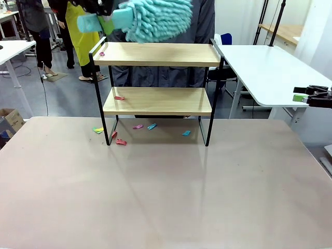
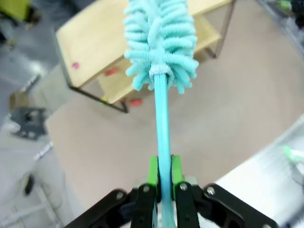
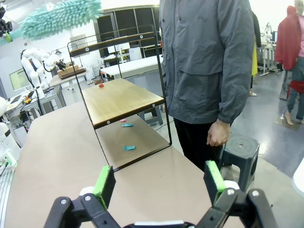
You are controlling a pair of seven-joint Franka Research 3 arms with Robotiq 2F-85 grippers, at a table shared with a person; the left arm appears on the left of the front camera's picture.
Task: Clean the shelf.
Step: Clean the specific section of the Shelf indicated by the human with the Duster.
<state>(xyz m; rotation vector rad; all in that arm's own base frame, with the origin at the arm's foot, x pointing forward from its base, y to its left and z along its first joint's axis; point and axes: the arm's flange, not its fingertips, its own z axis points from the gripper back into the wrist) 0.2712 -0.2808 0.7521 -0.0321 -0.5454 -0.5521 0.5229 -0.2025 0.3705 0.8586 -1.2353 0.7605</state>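
Observation:
The shelf (image 1: 155, 54) stands at the table's far middle, two wooden boards in a black frame. A fluffy teal duster (image 1: 155, 18) hovers just above its top board, its handle clamped in my left gripper (image 1: 106, 22), which is shut. In the left wrist view the green pads (image 2: 153, 172) pinch the duster's handle (image 2: 161, 118) and the duster's head (image 2: 161, 42) hangs over the shelf (image 2: 95, 42). A pink scrap (image 1: 101, 53) lies on the top board and a red one (image 1: 119, 97) on the lower board. My right gripper (image 1: 306, 96) is open at the right edge, away from the shelf (image 3: 123, 99).
Several coloured scraps (image 1: 151, 126) lie on the table (image 1: 166, 197) under and in front of the shelf. A person (image 3: 209, 71) in a grey jacket stands right behind the shelf, beside a dark stool (image 3: 240, 149). A white table (image 1: 264, 67) stands at the back right.

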